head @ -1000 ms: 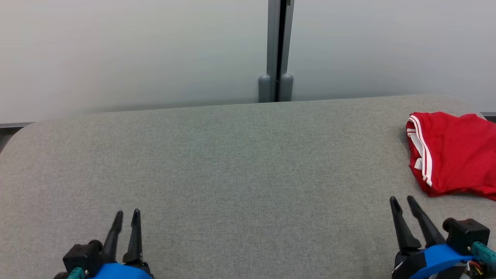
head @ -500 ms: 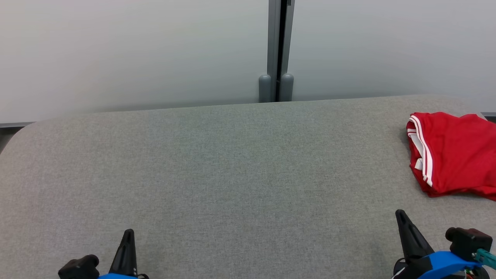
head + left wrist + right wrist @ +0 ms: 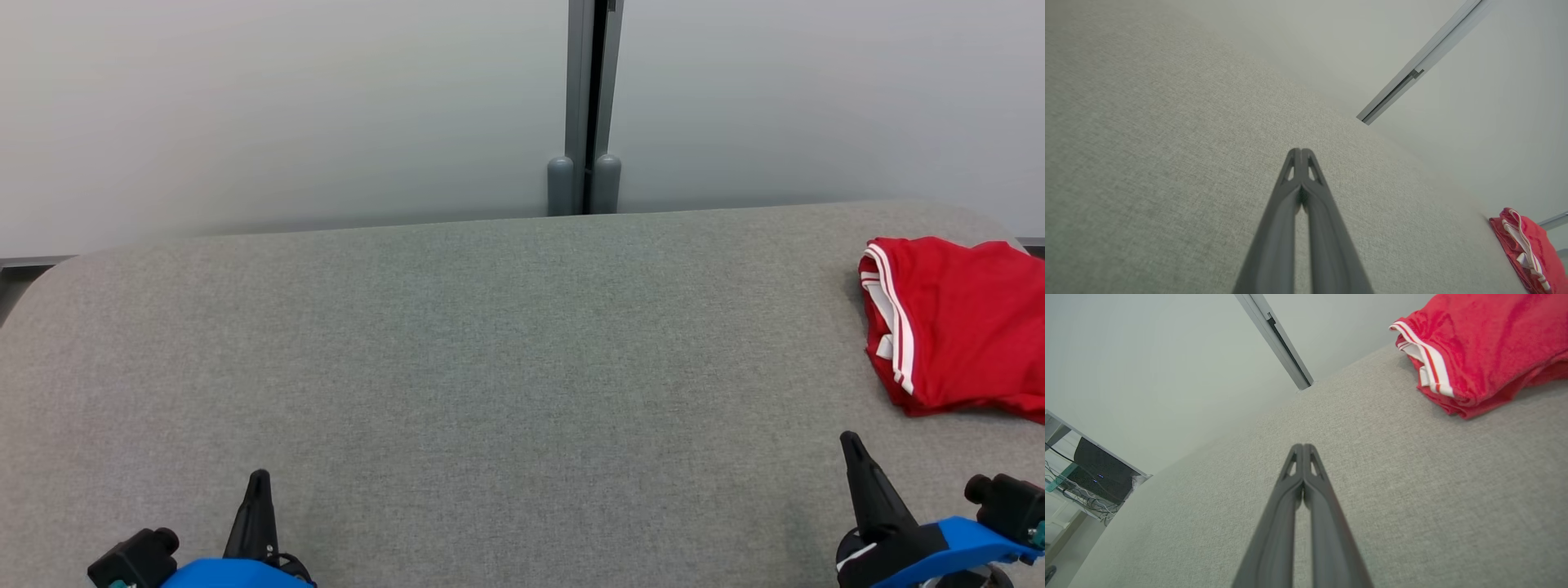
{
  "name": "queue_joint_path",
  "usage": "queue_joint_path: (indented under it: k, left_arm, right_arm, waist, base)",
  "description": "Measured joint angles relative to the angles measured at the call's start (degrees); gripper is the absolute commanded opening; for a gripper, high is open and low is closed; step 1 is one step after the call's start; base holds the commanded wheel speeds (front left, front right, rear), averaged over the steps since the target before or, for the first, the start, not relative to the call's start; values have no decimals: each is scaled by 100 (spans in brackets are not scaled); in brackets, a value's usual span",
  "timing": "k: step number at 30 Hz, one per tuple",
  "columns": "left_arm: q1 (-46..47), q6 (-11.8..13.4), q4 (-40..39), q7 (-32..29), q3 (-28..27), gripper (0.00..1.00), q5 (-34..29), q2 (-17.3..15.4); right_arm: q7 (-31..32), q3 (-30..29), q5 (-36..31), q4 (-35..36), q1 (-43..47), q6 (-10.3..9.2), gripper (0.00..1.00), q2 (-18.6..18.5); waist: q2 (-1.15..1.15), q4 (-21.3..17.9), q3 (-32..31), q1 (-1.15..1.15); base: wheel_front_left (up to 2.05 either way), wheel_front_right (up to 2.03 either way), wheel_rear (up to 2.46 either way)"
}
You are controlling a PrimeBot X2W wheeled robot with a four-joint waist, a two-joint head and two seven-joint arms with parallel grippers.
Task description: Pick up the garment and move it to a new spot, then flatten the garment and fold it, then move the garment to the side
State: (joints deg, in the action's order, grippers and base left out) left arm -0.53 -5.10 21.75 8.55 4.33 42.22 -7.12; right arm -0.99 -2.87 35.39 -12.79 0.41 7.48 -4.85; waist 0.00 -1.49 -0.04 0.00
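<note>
One red garment [image 3: 967,327], white stripes [image 3: 896,327], grey table [image 3: 490,367]

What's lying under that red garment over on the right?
The red garment lies on the grey fabric surface. Its folded layers, with a white-striped edge, sit under its top layer. Whatever lies directly beneath is covered.

We see the garment [image 3: 955,327] lying on the desk [image 3: 490,343] at the far right of the frame, near the desk's back edge. Our left gripper [image 3: 259,482] sits at the lower left. Our right gripper [image 3: 851,445] is at the lower right, below the garment and apart from it. Behind the desk stands a wall [image 3: 286,106], with a post [image 3: 584,106] at top centre.
</note>
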Motion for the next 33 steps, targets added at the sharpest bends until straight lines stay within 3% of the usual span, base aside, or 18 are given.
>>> queue_joint_path:
  k: [33]
  left_arm:
    - [296, -99, -328, -647, -456, 0, 2132, 186]
  right_arm:
    - [320, -152, 2428, -56, -261, -1, 0, 84]
  waist:
    - [0, 48, 7, 0]
  base:
    - [0, 0, 0]
